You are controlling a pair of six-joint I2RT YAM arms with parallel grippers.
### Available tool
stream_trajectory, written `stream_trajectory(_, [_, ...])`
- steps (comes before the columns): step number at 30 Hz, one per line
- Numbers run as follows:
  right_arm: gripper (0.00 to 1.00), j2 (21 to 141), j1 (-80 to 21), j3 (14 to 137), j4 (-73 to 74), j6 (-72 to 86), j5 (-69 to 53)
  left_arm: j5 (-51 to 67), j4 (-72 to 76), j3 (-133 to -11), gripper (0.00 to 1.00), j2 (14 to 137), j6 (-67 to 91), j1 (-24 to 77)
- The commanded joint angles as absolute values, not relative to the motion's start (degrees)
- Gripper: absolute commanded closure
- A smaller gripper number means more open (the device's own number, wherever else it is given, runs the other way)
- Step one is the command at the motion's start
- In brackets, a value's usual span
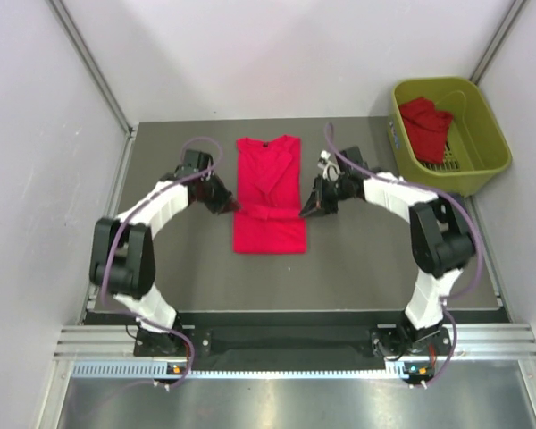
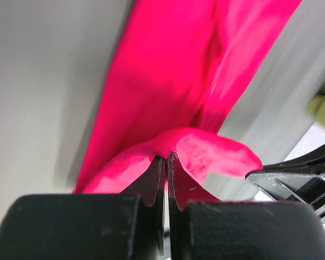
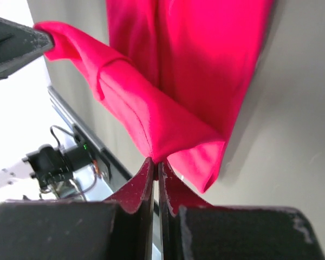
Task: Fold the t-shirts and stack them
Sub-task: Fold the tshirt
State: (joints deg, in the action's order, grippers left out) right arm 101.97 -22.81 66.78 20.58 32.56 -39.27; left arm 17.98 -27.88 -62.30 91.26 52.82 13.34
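Note:
One red t-shirt [image 1: 268, 192] lies on the dark table, folded into a long narrow strip with its collar at the far end. My left gripper [image 1: 235, 207] is shut on the strip's left edge, and the pinch shows close up [image 2: 167, 157] under the cloth [image 2: 168, 70]. My right gripper [image 1: 304, 213] is shut on the right edge [image 3: 155, 161]. A raised ridge of cloth [image 3: 130, 103] runs between the two pinches. Each wrist view shows the other gripper's tip at its edge. A second red t-shirt [image 1: 426, 125] lies crumpled in the basket.
The yellow-green basket [image 1: 496, 134] stands at the table's far right corner. White walls enclose the table on the left, back and right. The arm bases sit on a rail at the near edge.

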Motion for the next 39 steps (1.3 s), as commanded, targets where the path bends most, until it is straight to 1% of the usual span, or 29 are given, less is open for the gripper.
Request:
stream_trajectory(1, [1.00,109.1,-19.8,78.4,27.1,28.0,-42.9,21.6,-25.0,-70.8,1.00,99.4,49.3,11.3])
stream_trajectory(5, [1.00,116.5,-17.5,88.0,30.4,27.8,-45.2,23.4,-24.8,-78.1,1.00,105.9,49.2,9.8])
stream_trajectory(10, [1.00,123.4,-16.3,97.0,34.6,25.9,-47.3,24.8,-23.3,-81.1,1.00,110.6,50.5,8.6])
stream_trajectory(12, [1.00,125.0,-15.9,97.8,34.6,25.7,-48.2,25.7,-22.5,-82.2,1.00,111.8,50.8,8.4])
stream_trajectory(14, [0.98,126.0,-15.7,98.7,34.6,25.7,-48.9,26.5,-22.6,-83.5,1.00,113.6,51.2,8.3])
stream_trajectory(21, [0.94,129.6,-15.2,100.5,34.6,25.7,-49.1,25.2,-23.8,-84.6,1.00,115.3,50.3,7.7])
stream_trajectory(22, [0.90,130.1,-14.9,101.7,34.6,25.8,-48.9,24.9,-24.9,-85.1,0.98,116.0,49.5,7.6])
stream_trajectory(23, [0.87,130.7,-14.7,102.4,34.5,26.2,-48.3,24.3,-26.0,-86.5,0.92,116.4,48.9,7.5])
stream_trajectory(24, [0.84,132.1,-13.9,103.5,34.5,26.4,-47.9,23.4,-27.1,-87.6,0.79,117.0,48.1,7.3])
stream_trajectory(25, [0.78,132.8,-13.5,106.5,34.7,26.5,-47.6,21.8,-30.4,-89.2,0.76,117.7,45.6,7.2])
stream_trajectory(26, [0.75,133.5,-12.8,108.1,34.7,27.0,-47.7,20.1,-32.2,-93.0,0.71,117.9,44.0,7.1])
stream_trajectory(27, [0.73,134.7,-11.5,111.2,34.1,28.1,-48.3,18.4,-33.6,-94.6,0.63,117.8,42.5,7.2])
stream_trajectory(28, [0.69,135.2,-10.8,112.7,33.8,28.7,-48.5,16.2,-34.7,-96.2,0.58,117.0,39.8,7.1])
stream_trajectory(30, [0.65,135.7,-9.3,116.7,33.7,30.6,-49.0,14.5,-36.5,-100.0,0.53,115.7,37.5,7.1])
stream_trajectory(32, [0.62,134.0,-8.4,117.4,33.7,31.1,-48.8,13.1,-38.4,-102.6,0.53,113.9,35.6,7.2])
stream_trajectory(34, [0.57,131.6,-8.5,115.2,34.2,30.0,-48.6,14.3,-38.5,-101.7,0.52,111.3,35.2,7.2])
stream_trajectory(37, [0.56,124.8,-9.6,105.8,34.7,26.3,-47.4,20.9,-33.9,-93.8,0.55,106.4,35.7,8.3])
stream_trajectory(38, [0.56,122.9,-10.7,103.1,34.8,25.1,-45.7,26.1,-32.0,-88.2,0.57,105.2,36.1,9.5])
stream_trajectory(39, [0.56,119.4,-11.5,97.4,34.8,23.2,-45.0,27.9,-27.6,-85.4,0.58,102.8,36.6,10.4])
